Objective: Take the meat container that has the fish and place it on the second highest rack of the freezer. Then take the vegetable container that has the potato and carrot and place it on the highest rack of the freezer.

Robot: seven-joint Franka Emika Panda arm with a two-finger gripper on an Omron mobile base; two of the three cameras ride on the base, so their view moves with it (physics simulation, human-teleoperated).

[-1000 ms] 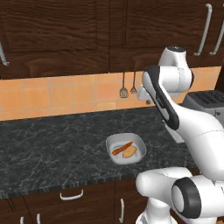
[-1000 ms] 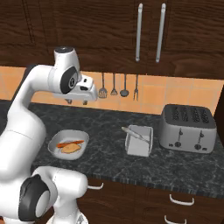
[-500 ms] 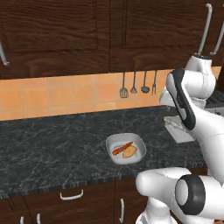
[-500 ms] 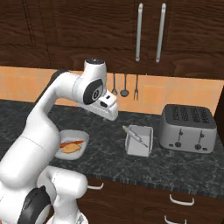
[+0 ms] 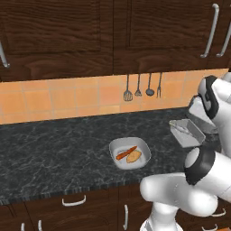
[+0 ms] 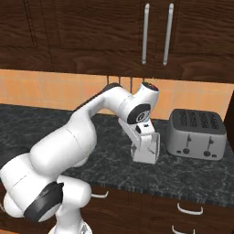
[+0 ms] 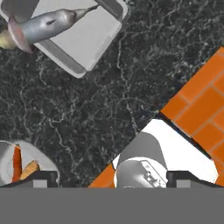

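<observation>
Fish [image 7: 46, 25] lies in the rectangular grey meat container [image 7: 89, 37] on the dark marbled counter [image 7: 109, 109], silvery-grey with a tan tail end reaching past the tray's edge in the hand view; nearer the counter's front edge in the left base view sits the rounded vegetable container [image 5: 130, 153], holding the orange carrot [image 5: 126, 153] and the tan potato [image 5: 133, 156] side by side and touching; the meat container [image 5: 186, 131] stands well apart from it, further along the counter to the robot's right; the end effector [image 7: 105, 178] hangs above the counter with its two dark fingertips [image 7: 40, 178] spread wide and nothing between them; in the right base view the white arm [image 6: 114, 107] bends down over the meat container [image 6: 147, 148], just beside a grey toaster [image 6: 197, 134]; behind, utensils [image 5: 138, 86] hang against the orange tiled backsplash [image 5: 67, 97], with dark wooden cabinets [image 5: 103, 31] above.
</observation>
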